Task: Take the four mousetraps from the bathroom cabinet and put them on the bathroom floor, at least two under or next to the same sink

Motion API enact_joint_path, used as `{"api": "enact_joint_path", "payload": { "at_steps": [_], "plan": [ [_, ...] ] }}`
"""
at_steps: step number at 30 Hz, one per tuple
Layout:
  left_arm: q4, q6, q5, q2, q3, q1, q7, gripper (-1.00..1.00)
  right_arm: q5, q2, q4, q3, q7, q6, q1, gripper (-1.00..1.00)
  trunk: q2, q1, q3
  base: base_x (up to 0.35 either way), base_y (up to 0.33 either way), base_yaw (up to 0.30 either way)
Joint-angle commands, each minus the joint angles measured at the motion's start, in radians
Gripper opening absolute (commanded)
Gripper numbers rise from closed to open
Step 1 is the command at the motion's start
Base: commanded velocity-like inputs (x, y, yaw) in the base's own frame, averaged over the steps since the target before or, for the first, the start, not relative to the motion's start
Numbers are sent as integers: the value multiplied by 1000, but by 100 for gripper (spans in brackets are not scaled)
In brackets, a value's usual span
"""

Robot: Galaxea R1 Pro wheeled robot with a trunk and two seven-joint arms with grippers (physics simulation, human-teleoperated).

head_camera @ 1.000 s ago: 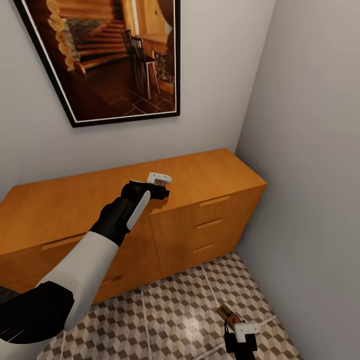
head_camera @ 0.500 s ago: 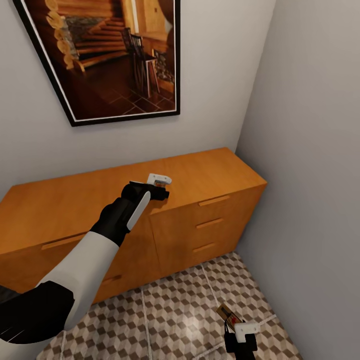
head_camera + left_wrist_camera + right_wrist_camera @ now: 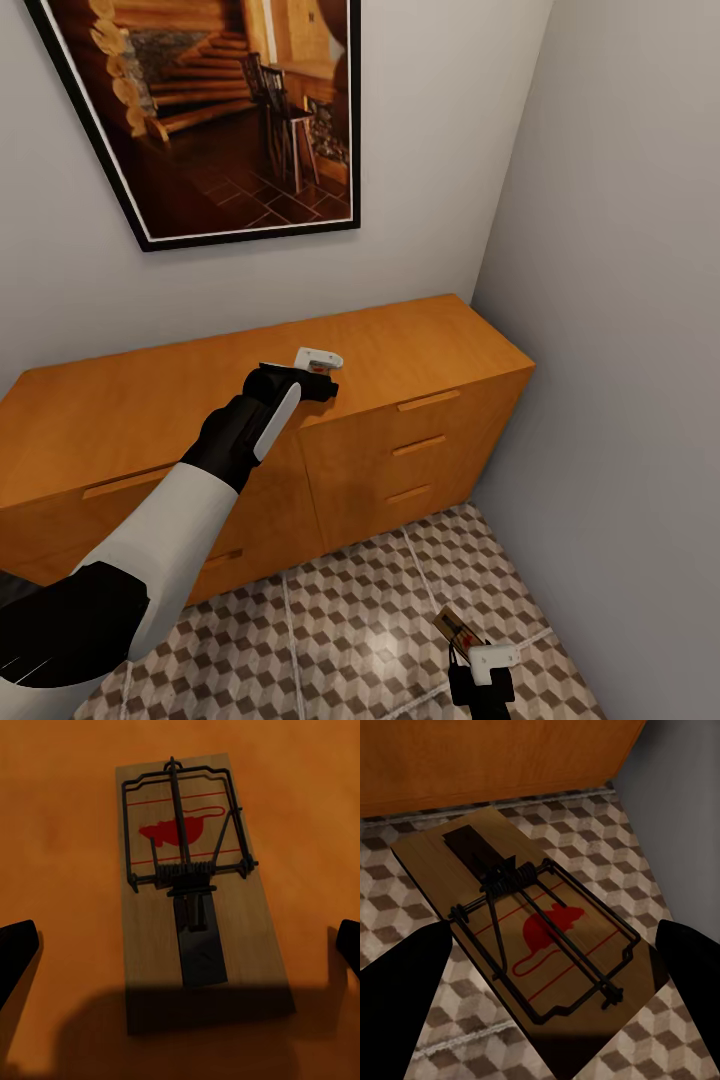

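Note:
One mousetrap (image 3: 196, 874), a tan board with dark wire and a red mouse mark, lies flat on the orange-brown top of the cabinet (image 3: 420, 345). My left gripper (image 3: 324, 372) hangs just over it, open, with a finger far out on either side of the board (image 3: 180, 945). A second mousetrap (image 3: 536, 926) is crosswise between the fingers of my right gripper (image 3: 551, 967), which is shut on it. It is held low above the cube-patterned bathroom floor (image 3: 340, 630), in front of the cabinet's right end, where the mousetrap (image 3: 455, 627) juts from my right gripper (image 3: 470, 652).
The cabinet fills the corner. A grey side wall (image 3: 620, 350) stands close on the right, and a large framed picture (image 3: 220, 110) hangs on the back wall. Drawers with bar handles (image 3: 428, 402) face the floor strip.

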Motion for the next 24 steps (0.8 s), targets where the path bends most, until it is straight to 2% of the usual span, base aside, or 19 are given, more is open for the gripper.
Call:
{"api": "enact_joint_path", "payload": {
  "at_steps": [1, 24],
  "plan": [
    [0, 4, 10, 0, -2, 0, 9, 100, 5, 0, 1, 8, -10, 0, -1, -100, 0, 0, -1, 0, 0, 0],
    [13, 4, 10, 0, -2, 0, 9, 100, 5, 0, 1, 8, -11, 0, -1, -100, 0, 0, -1, 0, 0, 0]
  ]
}}
